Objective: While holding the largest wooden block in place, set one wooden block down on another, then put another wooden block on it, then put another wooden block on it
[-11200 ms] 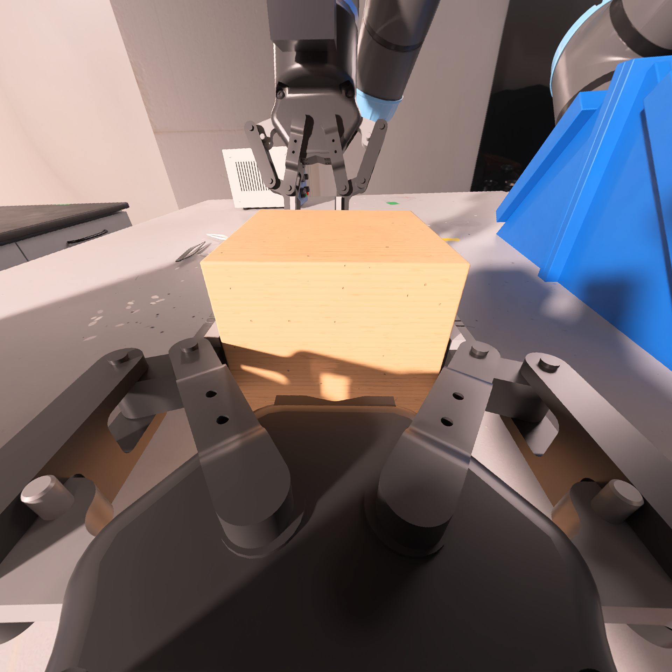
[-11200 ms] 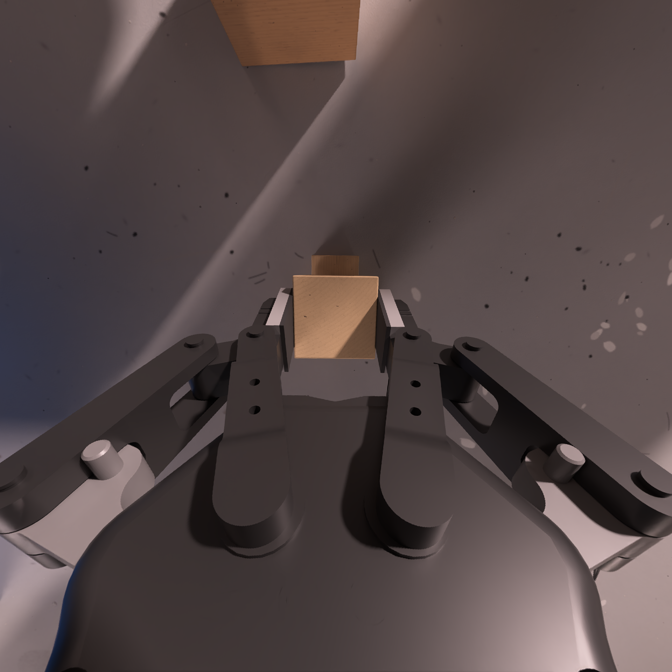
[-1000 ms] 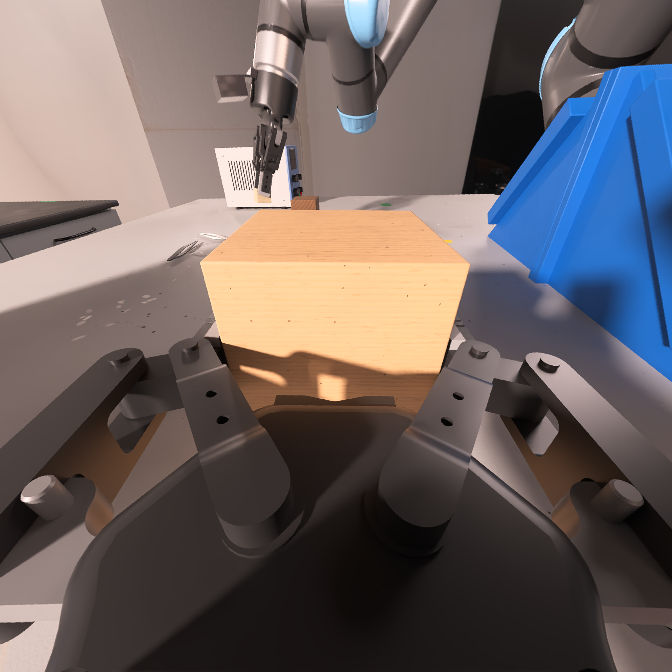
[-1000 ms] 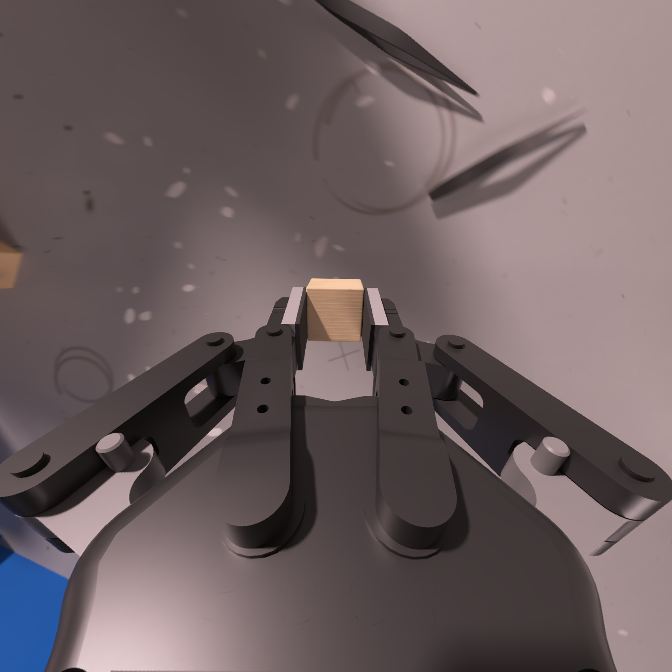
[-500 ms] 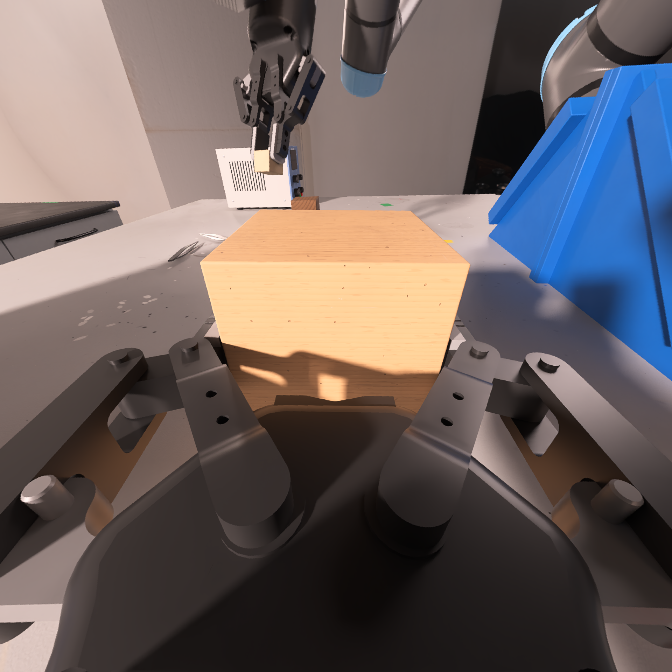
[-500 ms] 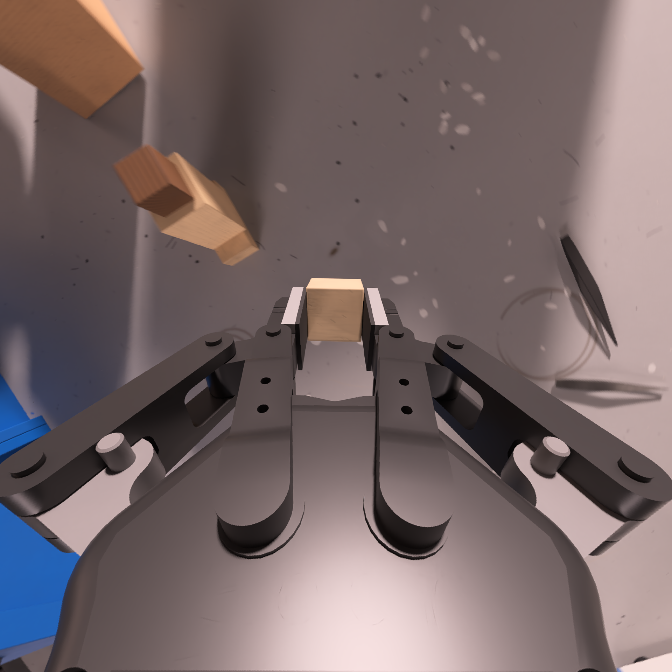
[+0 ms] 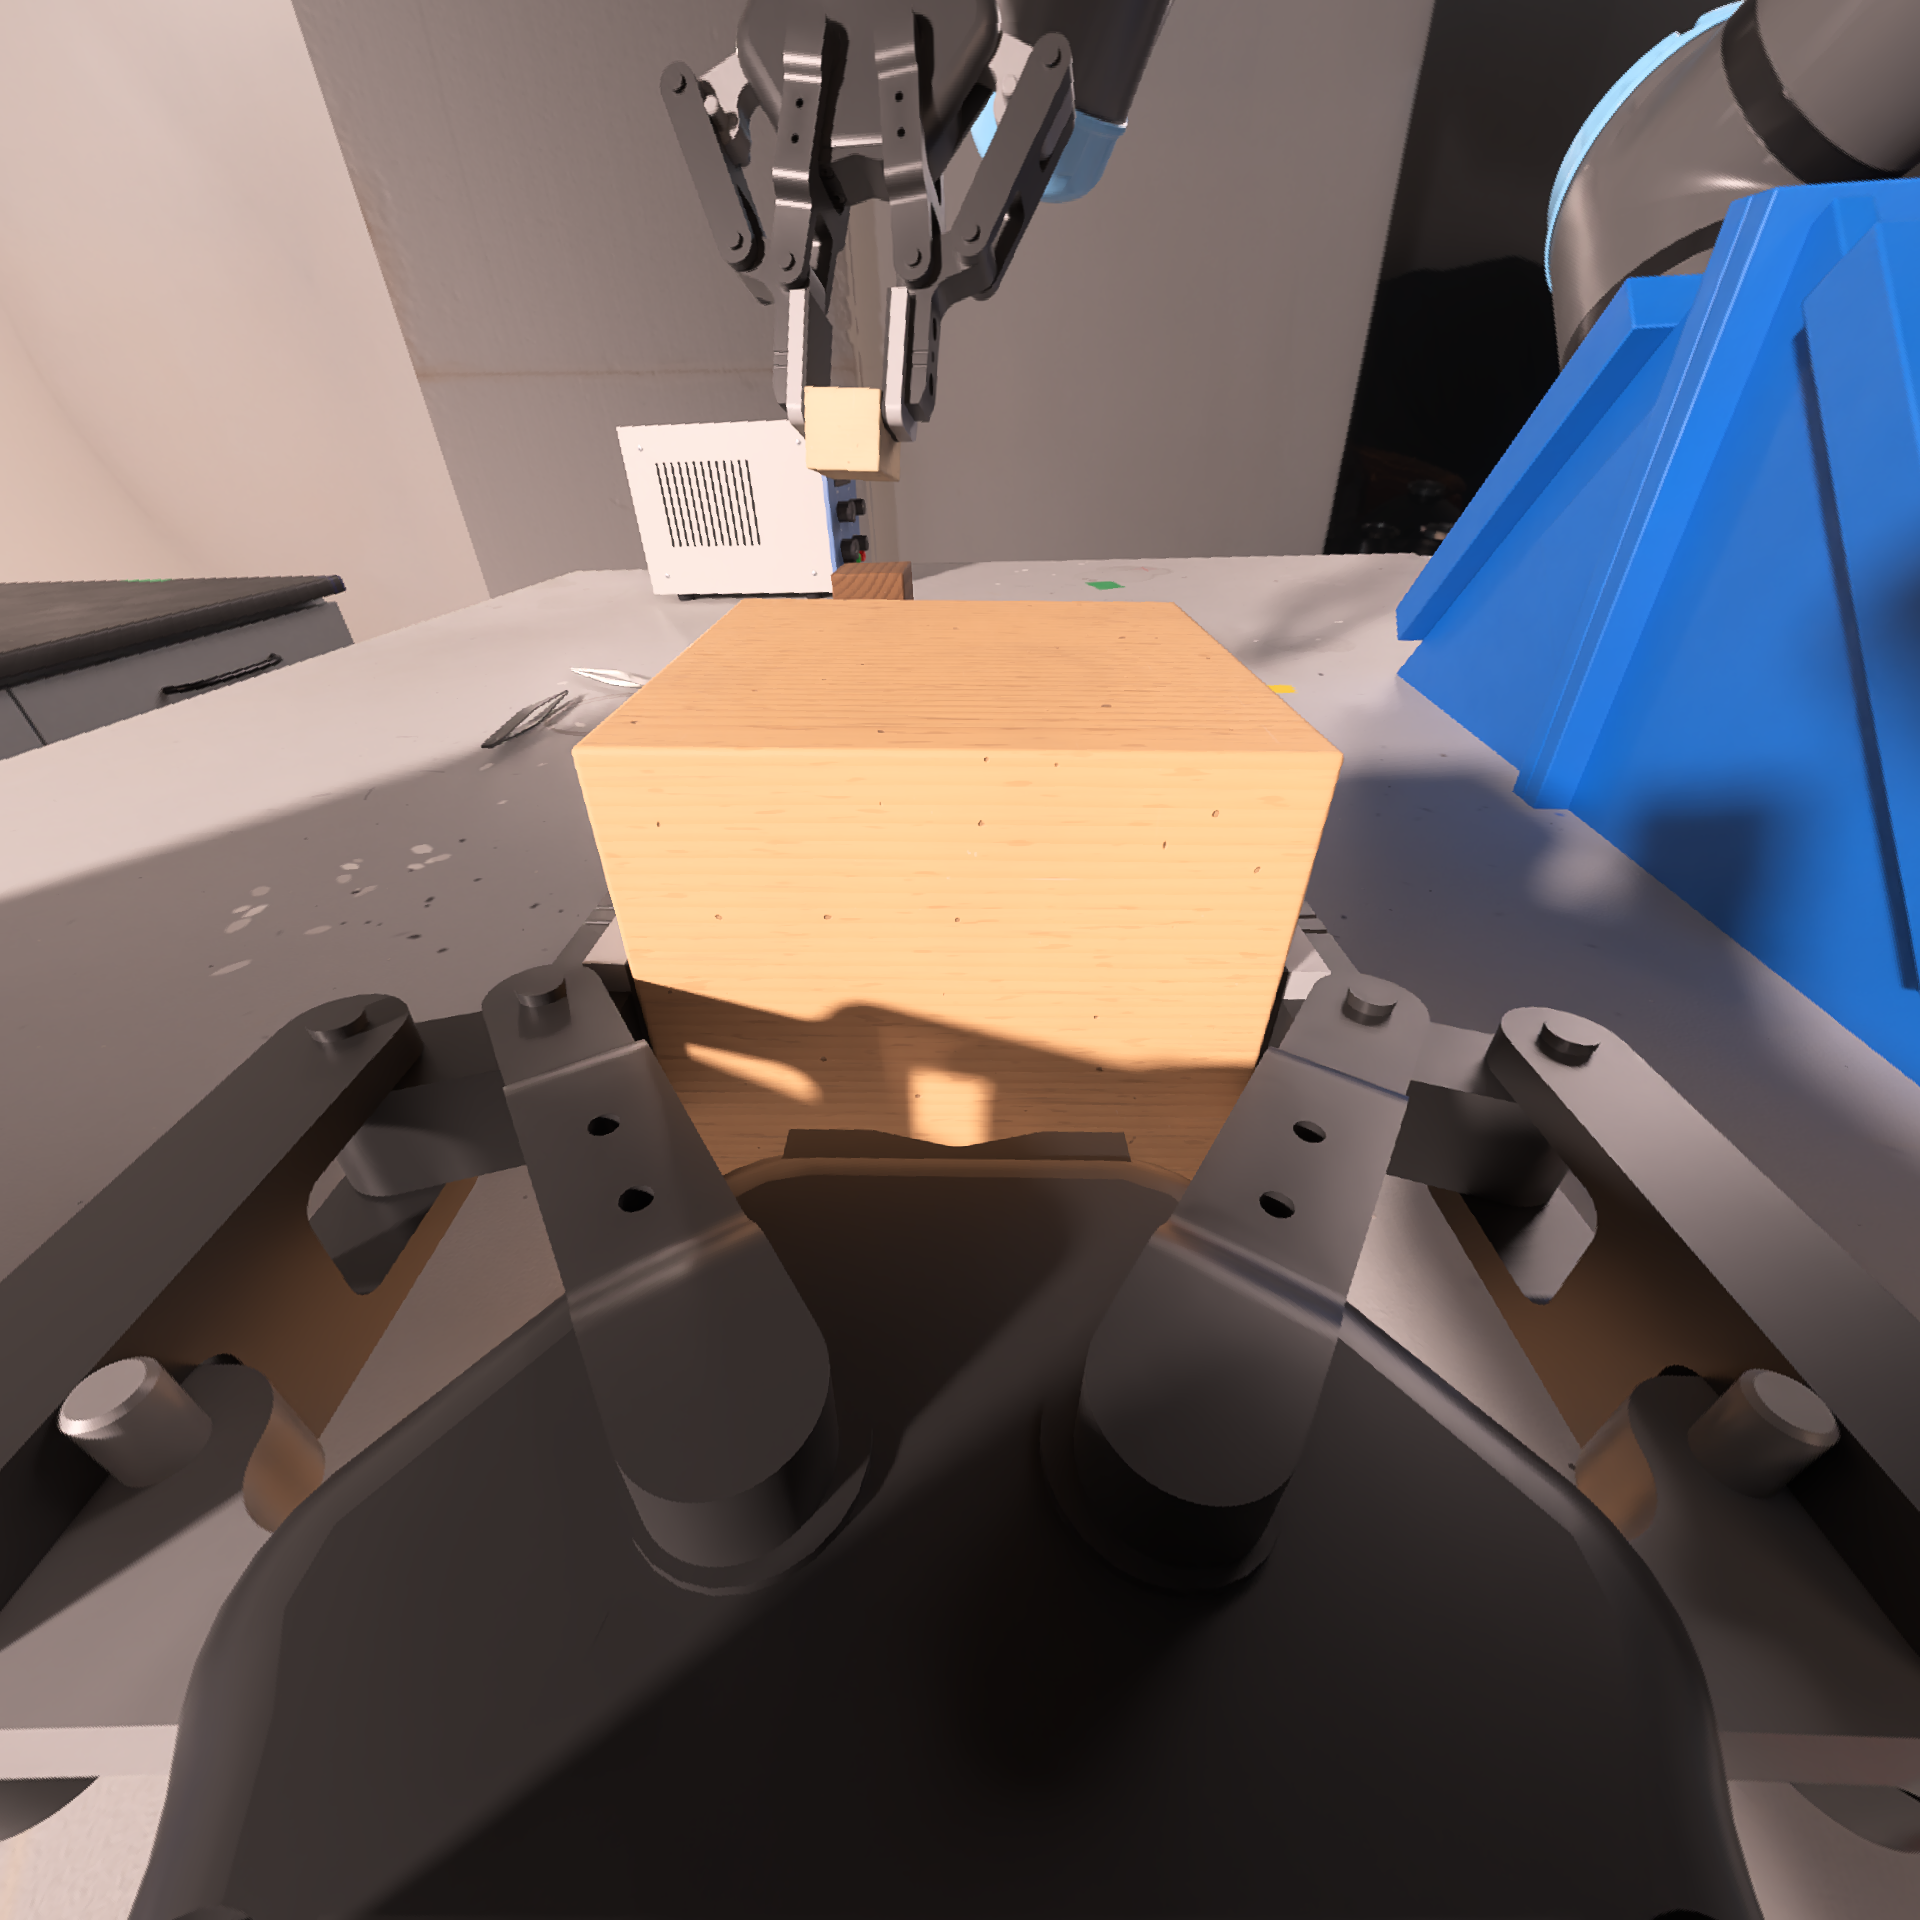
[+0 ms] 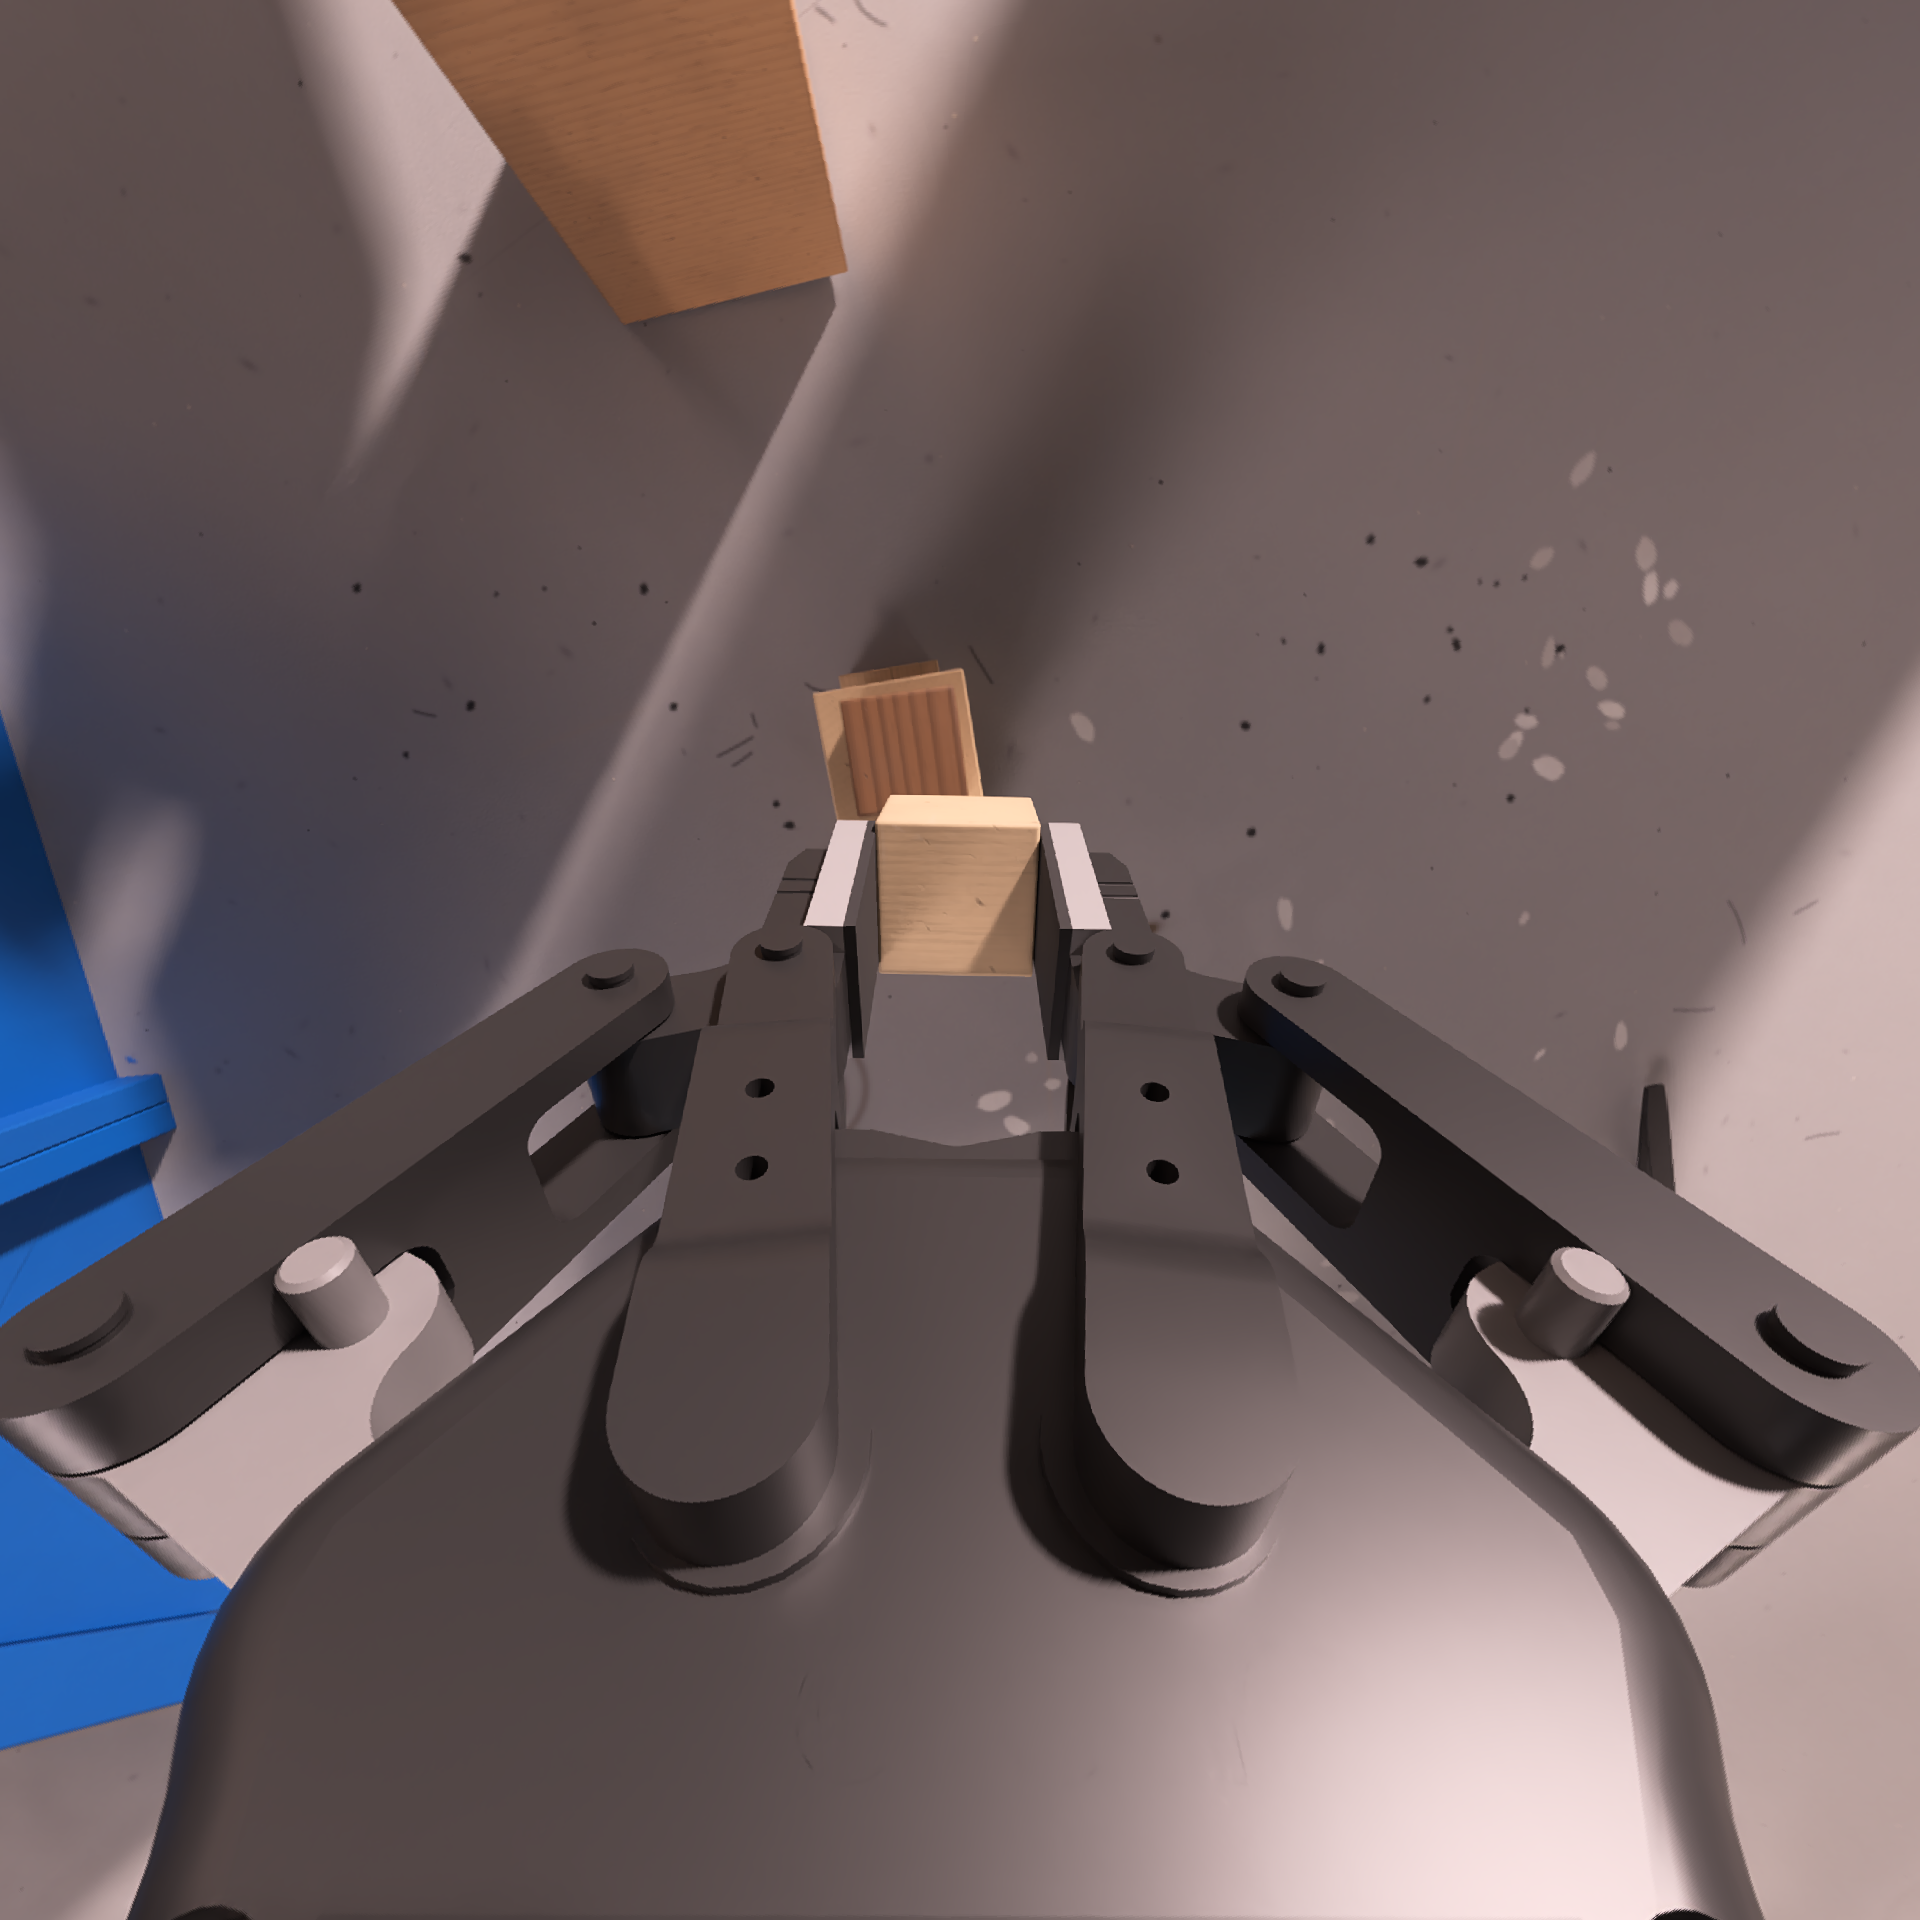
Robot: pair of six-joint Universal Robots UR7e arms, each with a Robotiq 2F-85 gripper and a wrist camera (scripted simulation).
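Small block [image 8: 958,899] clamped in right gripper [image 8: 956,904], above the three-block stack [image 8: 899,750].
Left gripper [image 7: 951,997], spread wide, grips the large block [image 7: 951,831] on the table [image 7: 260,831].

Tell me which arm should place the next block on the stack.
Right. The right gripper already grips a small pale block just short of the stack. The left gripper is clamped on the largest block.
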